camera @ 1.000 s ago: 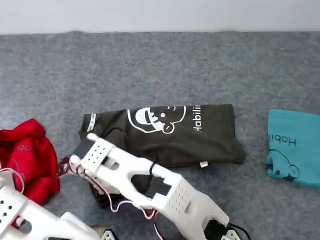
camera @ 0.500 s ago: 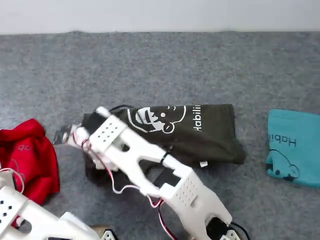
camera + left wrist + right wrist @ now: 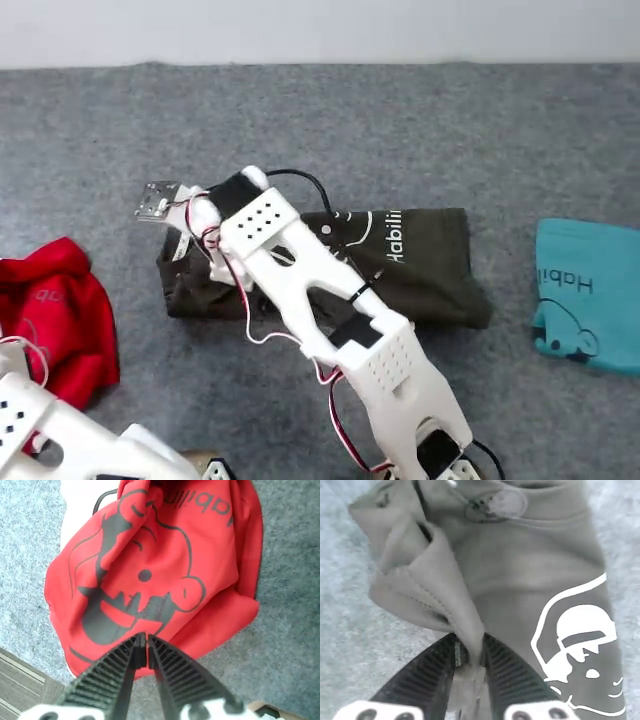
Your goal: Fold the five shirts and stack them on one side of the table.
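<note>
At least four shirts lie on the grey carpeted worktop (image 3: 400,120), a white one under the red one. A dark olive shirt (image 3: 425,265) with a white cartoon print lies across the middle, roughly folded into a long strip, its left end rumpled. A crumpled red shirt (image 3: 55,310) with a dark cartoon print sits at the left edge, and a teal shirt (image 3: 585,295) lies flat at the right edge, partly cut off from sight. The white right arm stretches over the olive shirt, and the right tool (image 3: 160,203) is at that shirt's far left corner. Seen from the wrist, the right tool (image 3: 469,649) pinches a ridge of the olive fabric (image 3: 530,575) between its ribbed black fingers (image 3: 437,667). The left tool (image 3: 146,640) hangs over the red shirt (image 3: 150,550), its tips pressed together.
</note>
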`<control>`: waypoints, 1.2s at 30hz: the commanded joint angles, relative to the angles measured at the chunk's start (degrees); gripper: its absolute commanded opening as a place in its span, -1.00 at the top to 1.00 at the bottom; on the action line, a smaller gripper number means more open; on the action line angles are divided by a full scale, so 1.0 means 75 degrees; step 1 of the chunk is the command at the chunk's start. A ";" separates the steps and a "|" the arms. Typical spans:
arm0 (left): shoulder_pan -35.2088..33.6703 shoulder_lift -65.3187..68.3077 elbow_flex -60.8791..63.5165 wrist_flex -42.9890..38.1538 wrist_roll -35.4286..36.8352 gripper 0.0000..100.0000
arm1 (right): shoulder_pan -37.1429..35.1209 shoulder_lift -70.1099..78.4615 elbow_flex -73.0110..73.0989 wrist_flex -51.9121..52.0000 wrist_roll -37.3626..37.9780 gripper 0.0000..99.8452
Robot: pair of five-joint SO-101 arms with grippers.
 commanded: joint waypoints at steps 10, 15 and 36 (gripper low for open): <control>0.0000 -0.0129 -0.0100 -0.0023 -0.0059 0.97 | 0.0709 0.0264 -0.0375 -0.0522 -0.0410 0.50; 0.0000 -0.0129 -0.0100 -0.0023 -0.0059 0.97 | 0.0791 -0.0006 -0.0879 -0.0018 -0.0492 0.71; -0.0012 -0.0129 -0.0100 -0.0023 -0.0059 0.97 | 0.0791 0.1741 -0.1512 0.0850 -0.0070 0.98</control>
